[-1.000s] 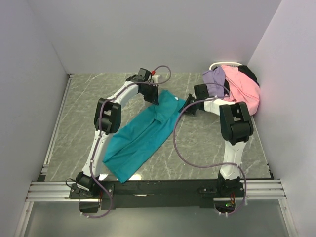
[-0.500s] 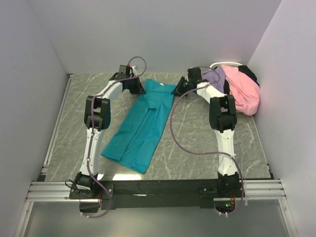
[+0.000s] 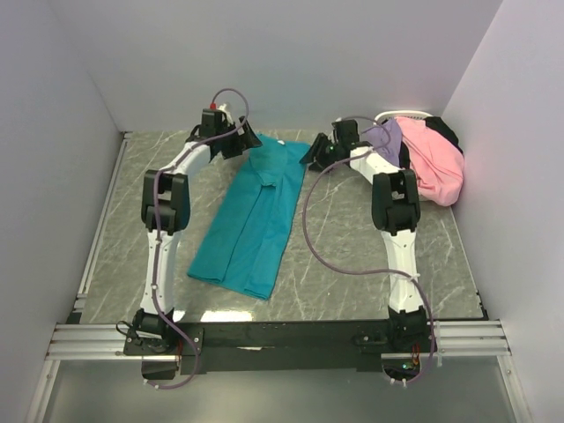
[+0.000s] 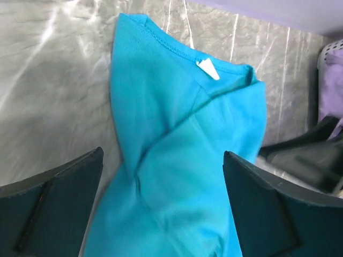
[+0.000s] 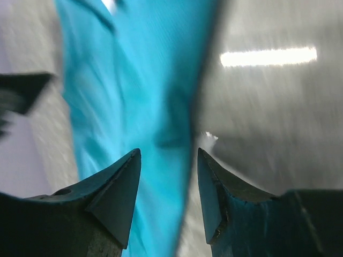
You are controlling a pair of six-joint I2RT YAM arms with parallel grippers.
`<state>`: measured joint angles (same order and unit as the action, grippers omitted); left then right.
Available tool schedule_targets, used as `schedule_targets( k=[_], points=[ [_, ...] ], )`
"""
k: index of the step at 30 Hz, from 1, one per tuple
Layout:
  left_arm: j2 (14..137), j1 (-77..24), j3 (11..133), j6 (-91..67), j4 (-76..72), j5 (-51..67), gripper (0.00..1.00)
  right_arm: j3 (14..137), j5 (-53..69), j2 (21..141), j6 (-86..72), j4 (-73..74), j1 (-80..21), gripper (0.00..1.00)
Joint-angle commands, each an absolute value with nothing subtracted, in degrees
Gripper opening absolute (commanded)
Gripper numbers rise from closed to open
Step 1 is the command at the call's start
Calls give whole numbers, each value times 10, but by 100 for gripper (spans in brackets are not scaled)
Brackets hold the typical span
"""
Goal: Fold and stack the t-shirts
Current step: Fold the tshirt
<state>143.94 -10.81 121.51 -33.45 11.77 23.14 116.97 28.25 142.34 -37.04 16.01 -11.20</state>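
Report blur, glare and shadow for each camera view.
Top external: sharp, evenly lit, soft shadows. Left wrist: teal t-shirt in focus, glare streaks on the table at upper left. Right wrist: heavy motion blur smears shirt and table, one bright glare bar upper right; the right gripper looks crisp.

Grey marble-patterned table (image 3: 352, 256) boxed by pale walls (image 3: 291, 53); white wire-rimmed basket (image 3: 401, 115) at far right corner; aluminium rail (image 3: 88, 342) along near edge.

Left arm (image 3: 159, 264), right arm (image 3: 399, 273): white links, black joints, mauve cable (image 3: 305, 225) loops; black wedge fingers (image 4: 53, 209)
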Motion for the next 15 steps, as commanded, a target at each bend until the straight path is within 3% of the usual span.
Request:
schedule_targets(
  k=[1, 6, 10, 15],
  points=[
    [1314, -104, 1156, -309, 96, 173, 99, 1034, 267, 1269, -335, 107, -117, 54],
    [1185, -112, 1027, -319, 175, 79, 99, 870, 264, 1145, -337, 94, -139, 54],
    [1044, -120, 772, -361, 140, 35, 99, 727, 256, 1038, -336, 102, -170, 54],
    [884, -128, 583, -418, 163, -17, 99, 587, 244, 929, -347, 97, -222, 54]
  ],
)
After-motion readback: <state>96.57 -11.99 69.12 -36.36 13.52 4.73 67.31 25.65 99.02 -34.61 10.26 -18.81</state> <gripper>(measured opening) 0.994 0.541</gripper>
